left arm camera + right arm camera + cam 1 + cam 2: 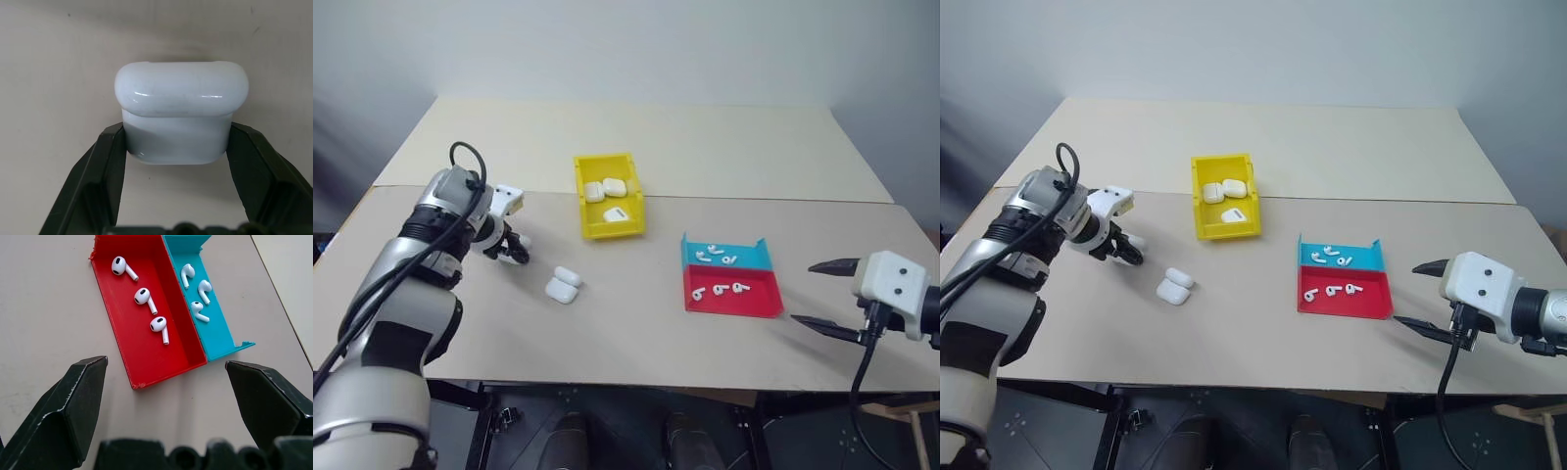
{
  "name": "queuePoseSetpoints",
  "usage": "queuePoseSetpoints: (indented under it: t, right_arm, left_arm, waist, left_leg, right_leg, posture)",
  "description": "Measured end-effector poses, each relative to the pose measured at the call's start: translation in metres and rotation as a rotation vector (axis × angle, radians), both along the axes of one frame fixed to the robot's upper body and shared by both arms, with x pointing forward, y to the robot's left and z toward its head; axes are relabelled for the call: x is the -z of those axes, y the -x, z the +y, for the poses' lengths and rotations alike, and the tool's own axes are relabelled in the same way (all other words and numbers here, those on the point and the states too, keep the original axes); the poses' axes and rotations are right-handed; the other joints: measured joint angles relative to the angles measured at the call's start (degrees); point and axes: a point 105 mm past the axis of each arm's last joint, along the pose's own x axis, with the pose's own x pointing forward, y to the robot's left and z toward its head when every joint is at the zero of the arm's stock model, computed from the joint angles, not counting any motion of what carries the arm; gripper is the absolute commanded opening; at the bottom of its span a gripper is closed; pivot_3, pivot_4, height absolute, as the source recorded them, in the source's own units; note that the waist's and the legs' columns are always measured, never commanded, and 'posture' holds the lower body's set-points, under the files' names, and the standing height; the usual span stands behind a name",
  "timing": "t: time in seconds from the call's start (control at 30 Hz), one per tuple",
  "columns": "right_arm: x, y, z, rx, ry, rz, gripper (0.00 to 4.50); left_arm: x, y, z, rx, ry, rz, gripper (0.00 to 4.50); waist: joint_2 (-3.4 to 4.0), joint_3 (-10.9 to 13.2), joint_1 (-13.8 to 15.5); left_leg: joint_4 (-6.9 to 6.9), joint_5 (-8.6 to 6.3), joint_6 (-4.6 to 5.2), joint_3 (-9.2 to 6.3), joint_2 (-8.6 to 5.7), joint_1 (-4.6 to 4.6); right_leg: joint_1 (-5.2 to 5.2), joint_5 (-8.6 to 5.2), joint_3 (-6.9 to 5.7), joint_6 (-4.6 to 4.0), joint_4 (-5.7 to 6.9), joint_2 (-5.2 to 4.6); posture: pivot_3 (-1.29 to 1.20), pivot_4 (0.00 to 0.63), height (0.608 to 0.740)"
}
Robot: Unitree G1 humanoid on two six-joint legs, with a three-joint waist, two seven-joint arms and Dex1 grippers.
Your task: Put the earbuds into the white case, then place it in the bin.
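My left gripper (515,251) is shut on a white case (181,98); its black fingers (110,161) press the case's lower body from both sides just above the table, lid open. One more white case lies on the table to its right. The yellow bin (613,231) stands further back and holds three cases (605,188). Earbuds (143,296) lie in a red tray, three of them, and three more earbuds (198,289) in the blue tray beside it. My right gripper (822,294) hovers open, right of the trays, with nothing between its fingers.
The red tray (759,299) and the blue tray (754,257) sit side by side right of centre. A seam (754,198) between two tabletops runs across under the bin. The table's front edge is close to both arms.
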Motion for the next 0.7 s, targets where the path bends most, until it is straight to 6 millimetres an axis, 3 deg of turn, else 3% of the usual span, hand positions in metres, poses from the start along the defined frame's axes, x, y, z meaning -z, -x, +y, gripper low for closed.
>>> queuePoseSetpoints:
  t: [0.1, 0.17, 0.23, 0.3, 0.47, 0.57, 0.63, 0.7]
  right_arm:
    - [-0.013, -0.002, 0.0, 0.002, 0.002, 0.004, 4.5]
    - [-0.025, -0.002, 0.002, -0.014, 0.016, -0.001, 4.5]
    - [-0.032, -0.001, 0.004, -0.029, 0.014, 0.022, 4.5]
    - [-0.035, -0.002, 0.007, -0.05, 0.031, 0.06, 4.5]
    - [-0.026, -0.017, 0.022, -0.097, 0.162, 0.175, 4.5]
    - [-0.019, -0.031, 0.025, -0.108, 0.232, 0.222, 3.9]
    - [-0.009, -0.038, 0.026, -0.117, 0.274, 0.266, 3.25]
    - [-0.002, -0.041, 0.029, -0.136, 0.307, 0.298, 3.25]
  left_arm:
    - [-0.042, -0.004, -0.006, 0.072, 0.013, -0.184, 2.77]
    - [-0.071, 0.005, -0.017, 0.173, 0.055, -0.341, 2.77]
    - [-0.087, 0.018, -0.031, 0.261, 0.131, -0.448, 2.77]
    - [-0.091, 0.032, -0.044, 0.334, 0.203, -0.533, 2.77]
    - [-0.074, 0.055, -0.088, 0.464, 0.357, -0.718, 2.77]
    - [-0.068, 0.074, -0.115, 0.565, 0.461, -0.926, 2.77]
    - [-0.064, 0.088, -0.13, 0.632, 0.526, -1.046, 2.77]
    - [-0.068, 0.099, -0.129, 0.693, 0.562, -1.142, 2.77]
  waist:
    - [0.01, 0.01, -0.11]
    - [0.07, -0.01, -0.38]
    - [0.07, -0.01, -0.33]
    - [0.09, -0.02, -0.32]
    - [0.08, -0.04, -0.11]
    - [0.14, -0.07, -0.09]
    - [0.12, -0.07, -0.05]
    - [0.24, -0.14, -0.02]
  left_leg:
    - [-0.01, 0.0, 0.0, 0.0, 0.02, -0.07]
    - [-0.04, 0.0, 0.0, 0.03, 0.03, -0.03]
    - [-0.01, 0.0, 0.0, 0.04, 0.05, 0.0]
    - [0.03, 0.0, 0.0, 0.05, 0.05, 0.09]
    - [0.09, 0.0, 0.0, 0.05, 0.05, 0.22]
    - [0.1, 0.01, -0.02, 0.16, 0.03, 0.14]
    - [0.09, 0.02, -0.03, 0.15, 0.05, 0.03]
    - [0.06, 0.02, -0.03, 0.16, 0.07, 0.08]
  right_leg:
    - [-0.06, 0.0, 0.0, 0.0, 0.0, -0.01]
    - [-0.06, 0.0, 0.03, 0.01, 0.02, -0.02]
    - [-0.03, 0.0, 0.03, 0.0, 0.01, -0.02]
    - [0.05, 0.0, 0.04, 0.0, 0.02, -0.02]
    - [0.19, 0.03, 0.02, -0.03, 0.04, -0.02]
    - [0.1, 0.07, 0.1, -0.03, -0.03, -0.08]
    - [-0.07, 0.08, 0.1, -0.06, 0.0, -0.06]
    - [-0.05, 0.09, 0.1, -0.08, -0.01, -0.04]
  posture:
    - [0.0, 0.15, 0.74]
    - [0.0, 0.15, 0.74]
    - [0.0, 0.15, 0.74]
    - [0.0, 0.15, 0.74]
    - [0.0, 0.15, 0.74]
    - [0.0, 0.15, 0.74]
    - [0.0, 0.15, 0.74]
    - [0.0, 0.15, 0.74]
